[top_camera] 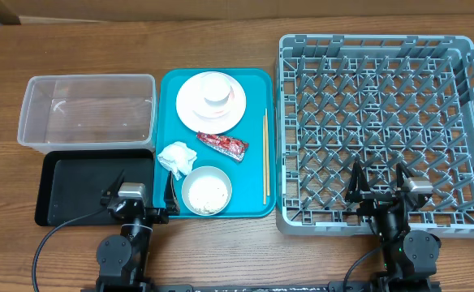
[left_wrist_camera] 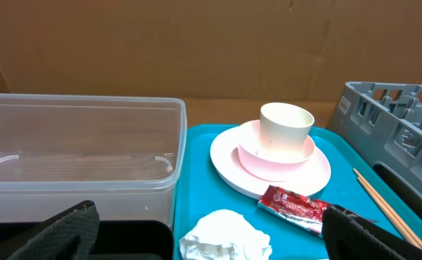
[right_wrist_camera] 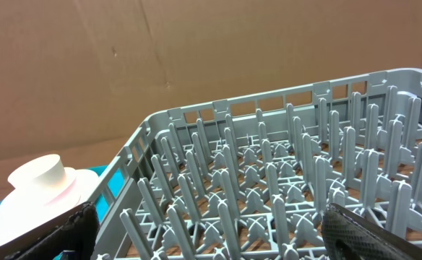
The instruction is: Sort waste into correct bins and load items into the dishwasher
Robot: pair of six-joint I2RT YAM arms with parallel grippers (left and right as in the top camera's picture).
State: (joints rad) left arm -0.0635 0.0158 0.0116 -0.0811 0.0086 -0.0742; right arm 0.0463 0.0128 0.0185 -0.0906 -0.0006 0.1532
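Note:
On the teal tray (top_camera: pixel 167 81) a white cup (top_camera: pixel 217 88) stands in a pink dish (left_wrist_camera: pixel 276 160) on a white plate (top_camera: pixel 190 104). Below it lie a red-and-white wrapper (top_camera: pixel 222 143), a crumpled napkin (top_camera: pixel 177 158) and a white bowl (top_camera: pixel 206 190) holding rice scraps. The chopsticks (top_camera: pixel 265 154) run along the tray's right side. My left gripper (top_camera: pixel 144 185) is open and empty over the black tray (top_camera: pixel 75 191), just short of the napkin (left_wrist_camera: pixel 225 235). Over the front of the grey rack (top_camera: pixel 387 122), my right gripper (top_camera: pixel 378 177) is also open and empty.
The clear tub (top_camera: pixel 87 109) stands empty behind the black tray, to the left of the teal tray. The rack fills the table's right side with upright pegs (right_wrist_camera: pixel 269 166). A brown cardboard wall (left_wrist_camera: pixel 196 43) closes the back.

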